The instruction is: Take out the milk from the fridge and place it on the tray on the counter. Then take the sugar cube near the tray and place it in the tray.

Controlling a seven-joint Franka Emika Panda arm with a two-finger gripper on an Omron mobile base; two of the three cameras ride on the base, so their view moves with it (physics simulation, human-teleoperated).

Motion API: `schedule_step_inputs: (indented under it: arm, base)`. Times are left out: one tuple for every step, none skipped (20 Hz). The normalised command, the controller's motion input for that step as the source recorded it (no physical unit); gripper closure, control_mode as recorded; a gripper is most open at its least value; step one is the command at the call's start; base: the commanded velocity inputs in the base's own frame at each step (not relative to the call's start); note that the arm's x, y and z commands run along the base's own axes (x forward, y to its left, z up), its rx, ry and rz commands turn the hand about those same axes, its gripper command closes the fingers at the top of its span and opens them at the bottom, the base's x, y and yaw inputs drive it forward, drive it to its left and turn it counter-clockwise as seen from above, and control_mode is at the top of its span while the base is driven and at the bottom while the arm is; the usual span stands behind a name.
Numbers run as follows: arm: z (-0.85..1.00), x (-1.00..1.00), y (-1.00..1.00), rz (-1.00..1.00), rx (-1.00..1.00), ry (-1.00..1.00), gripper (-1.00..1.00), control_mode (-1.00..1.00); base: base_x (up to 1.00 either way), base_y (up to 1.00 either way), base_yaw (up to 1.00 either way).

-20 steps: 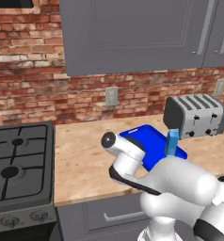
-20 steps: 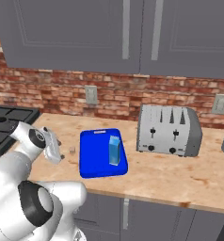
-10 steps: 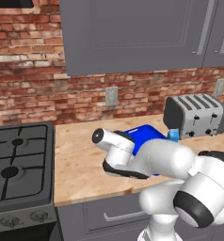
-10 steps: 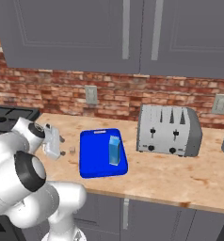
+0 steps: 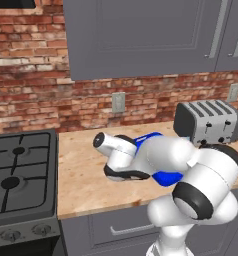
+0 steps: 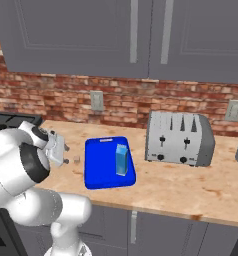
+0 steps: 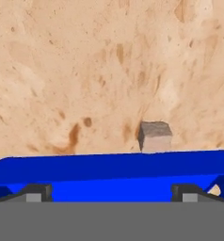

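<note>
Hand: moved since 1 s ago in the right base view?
Yes. The hand has swung away from the near counter edge toward the brick wall, ending level with the sugar cube, left of the tray.

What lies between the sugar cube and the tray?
Right base view: only a bare strip of counter separates the sugar cube from the tray.
</note>
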Motion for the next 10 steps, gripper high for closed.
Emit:
schedule_step_inputs:
  arm:
    - [-0.26,0.00,0.00,0.00,0.00,0.07,-1.00,-1.00]
    - [-0.24,-0.03,0.00,-0.01,0.00,0.07,-1.00,-1.00]
    - [-0.24,-0.02,0.00,-0.01,0.00,0.08,-1.00,-1.00]
    - [-0.21,0.00,0.00,-0.01,0.00,0.09,-1.00,-1.00]
    - [-0.15,0.00,0.00,-0.01,0.00,0.10,-1.00,-1.00]
    - [-0.13,0.00,0.00,-0.01,0.00,0.09,-1.00,-1.00]
    - [-0.12,0.00,0.00,-0.01,0.00,0.04,-1.00,-1.00]
    - [-0.10,0.00,0.00,0.00,0.00,0.00,-1.00,-1.00]
    - [-0.09,0.00,0.00,0.00,0.00,0.00,-1.00,-1.00]
    - [-0.09,0.01,0.00,0.00,0.00,0.00,-1.00,-1.00]
  base:
    - [0.00,0.00,0.00]
    - [0.00,0.00,0.00]
    - [0.00,0.00,0.00]
    - [0.00,0.00,0.00]
    - [0.00,0.00,0.00]
    - [0.00,0.00,0.00]
    - [0.00,0.00,0.00]
    - [0.00,0.00,0.00]
    - [0.00,0.00,0.00]
    - [0.00,0.00,0.00]
